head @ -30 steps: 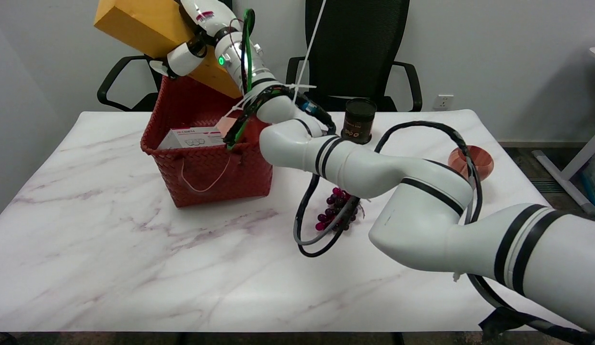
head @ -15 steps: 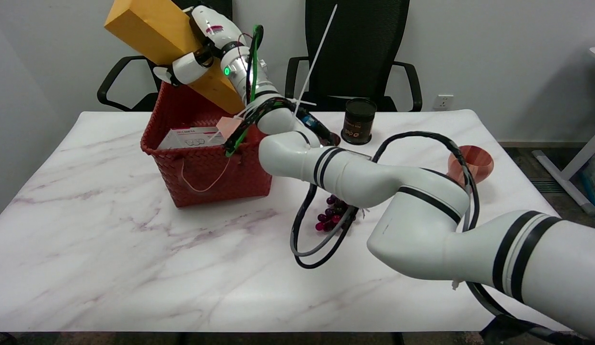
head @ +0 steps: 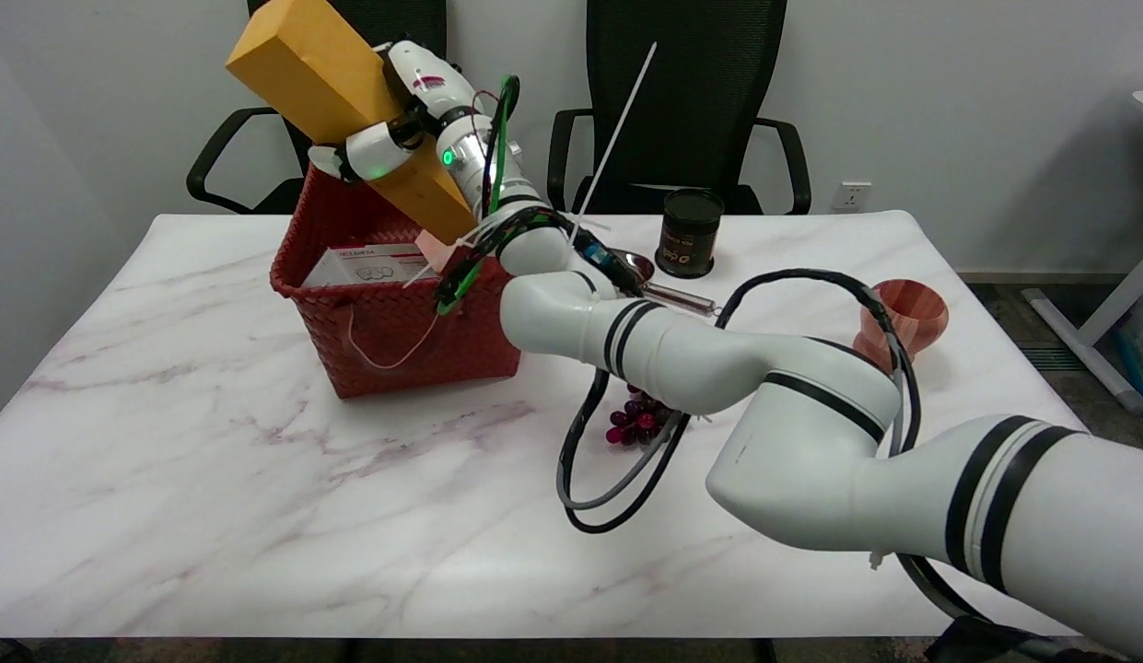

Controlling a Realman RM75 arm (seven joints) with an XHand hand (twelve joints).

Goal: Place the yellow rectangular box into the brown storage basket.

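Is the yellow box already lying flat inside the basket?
No. The right hand holds the yellow box tilted above the basket, its lower end at the rim.

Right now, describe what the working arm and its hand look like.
The right arm is glossy white, built of rounded segments ringed with paired black bands. Black and grey cables loop beside it; green wire and white zip ties run along the forearm, where a green light glows. The right hand is white with black joints and a small red marking.

Bright, even indoor light; soft shadow beside the basket (head: 396, 322), mild sheen on the table (head: 212, 516), sharp focus
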